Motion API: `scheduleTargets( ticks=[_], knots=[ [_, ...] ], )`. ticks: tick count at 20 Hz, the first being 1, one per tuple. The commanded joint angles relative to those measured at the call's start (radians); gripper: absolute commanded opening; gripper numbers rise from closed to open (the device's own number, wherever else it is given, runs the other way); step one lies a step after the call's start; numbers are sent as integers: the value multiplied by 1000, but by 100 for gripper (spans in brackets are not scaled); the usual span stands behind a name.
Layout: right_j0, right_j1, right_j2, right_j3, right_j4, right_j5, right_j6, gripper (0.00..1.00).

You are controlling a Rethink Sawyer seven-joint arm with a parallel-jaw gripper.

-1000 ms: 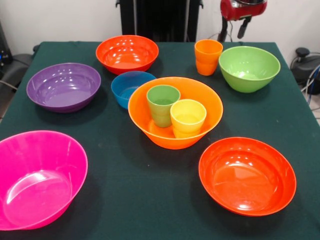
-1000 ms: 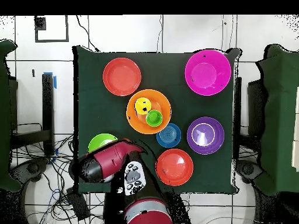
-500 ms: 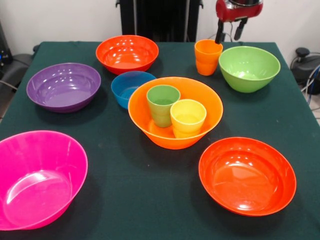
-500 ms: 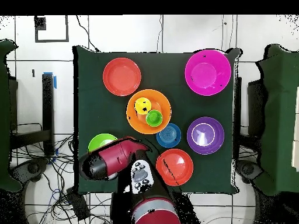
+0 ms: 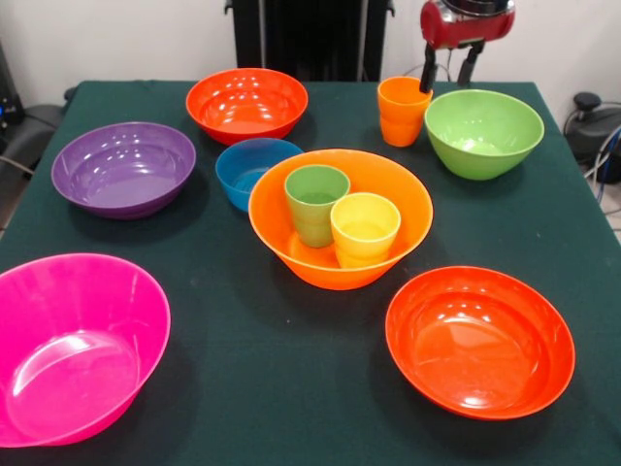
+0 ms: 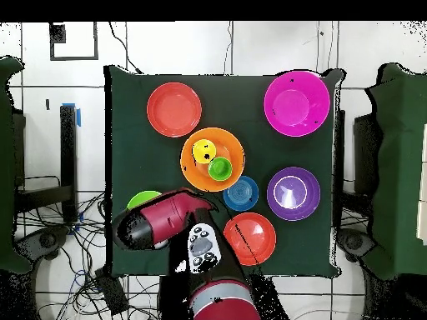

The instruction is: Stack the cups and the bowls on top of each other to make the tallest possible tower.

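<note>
The large light orange bowl (image 5: 388,194) sits mid-table and holds the green cup (image 5: 316,202) and the yellow cup (image 5: 364,228) side by side; it also shows in the overhead view (image 6: 193,171). The orange cup (image 5: 404,110) stands upright at the back, left of the lime green bowl (image 5: 483,131). My gripper (image 5: 447,70) hangs open and empty above the gap between them. One finger (image 5: 428,68) is just over the cup's right rim. In the overhead view the red arm head (image 6: 158,221) hides the gripper, the orange cup and most of the lime bowl (image 6: 140,200).
The small blue bowl (image 5: 254,167) touches the light orange bowl's left side. The purple bowl (image 5: 124,167) is at the left and the pink bowl (image 5: 73,340) at the front left. Red-orange bowls sit at the back (image 5: 246,102) and front right (image 5: 479,340).
My gripper has moved a little near the orange cup and stayed at about the same height. The cups and bowls have not moved.
</note>
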Motion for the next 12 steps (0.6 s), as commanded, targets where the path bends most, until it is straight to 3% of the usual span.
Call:
scheduleTargets(
  ticks=[1, 12],
  knots=[
    [2, 44, 60, -59, -43, 84, -53, 100],
    [24, 48, 13, -63, -73, 189, -52, 100]
  ],
)
